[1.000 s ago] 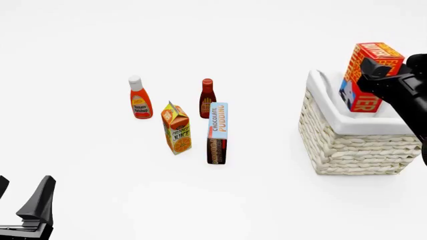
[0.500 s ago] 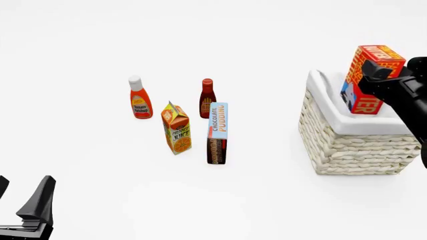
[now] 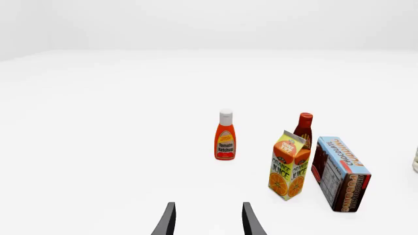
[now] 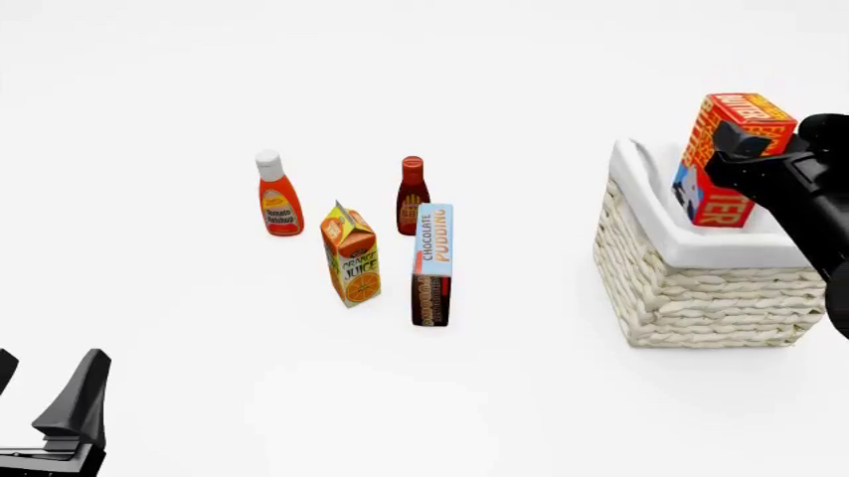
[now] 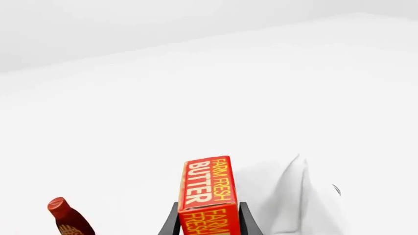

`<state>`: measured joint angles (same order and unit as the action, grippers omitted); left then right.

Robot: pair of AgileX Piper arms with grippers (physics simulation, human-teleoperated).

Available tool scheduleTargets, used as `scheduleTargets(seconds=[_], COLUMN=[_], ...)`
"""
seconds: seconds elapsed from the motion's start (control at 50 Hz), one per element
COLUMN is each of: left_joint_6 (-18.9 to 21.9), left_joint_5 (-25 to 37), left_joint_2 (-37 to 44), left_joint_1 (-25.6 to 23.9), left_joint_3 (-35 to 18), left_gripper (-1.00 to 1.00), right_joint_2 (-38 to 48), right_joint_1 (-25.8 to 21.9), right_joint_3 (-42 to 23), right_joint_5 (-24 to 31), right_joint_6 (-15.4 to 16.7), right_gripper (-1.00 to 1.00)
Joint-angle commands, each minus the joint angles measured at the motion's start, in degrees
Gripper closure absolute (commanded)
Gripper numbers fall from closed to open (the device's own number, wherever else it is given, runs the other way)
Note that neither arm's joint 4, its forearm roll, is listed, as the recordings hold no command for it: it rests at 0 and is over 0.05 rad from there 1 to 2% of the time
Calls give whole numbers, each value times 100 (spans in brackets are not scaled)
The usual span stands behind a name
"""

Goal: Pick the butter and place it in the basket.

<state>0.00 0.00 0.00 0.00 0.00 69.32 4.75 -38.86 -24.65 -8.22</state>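
Gripping the butter [image 4: 729, 159], the right gripper [image 4: 738, 144] is clamped on the box in the front view, holding it on end and slightly tilted over the open top of the basket [image 4: 703, 283]; the box's lower end dips behind the white cloth rim, contact with the lining cannot be told; the basket sits at the table's right side; well to its left stand the ketchup bottle [image 4: 277, 195], the dark sauce bottle [image 4: 413, 195], the orange juice carton [image 4: 352, 254] and the chocolate pudding box [image 4: 432, 264], grouped close together, carton and pudding box nearer the camera; the left gripper [image 4: 40, 412] sits low at the bottom-left corner, fingers spread, holding nothing.

Left wrist view: two fingertips [image 3: 168, 220] apart with bare table between them; ahead stand the ketchup bottle [image 3: 224, 135], orange juice carton [image 3: 289, 165], dark sauce bottle [image 3: 304, 127] behind the carton, chocolate pudding box [image 3: 341, 173] just beside it.

Right wrist view: the butter [image 5: 207, 194] pinched between both fingers [image 5: 171, 223], "FARM FRESH BUTTER" readable; the basket's white cloth rim [image 5: 292, 196] beside it; dark sauce bottle [image 5: 68, 218] at the lower corner.
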Motion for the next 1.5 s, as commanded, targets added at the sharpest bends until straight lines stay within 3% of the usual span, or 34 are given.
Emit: scheduleTargets(seconds=[0.02, 1.5], left_joint_6=[0, 0], left_joint_5=[0, 0], left_joint_2=[0, 0], left_joint_1=[0, 0], left_joint_3=[0, 0], left_gripper=[-100, -100], right_joint_2=[105, 528], right_joint_1=[-7, 145], right_joint_3=[-151, -177], right_joint_5=[-89, -427], right_joint_6=[-126, -231], right_gripper=[100, 100])
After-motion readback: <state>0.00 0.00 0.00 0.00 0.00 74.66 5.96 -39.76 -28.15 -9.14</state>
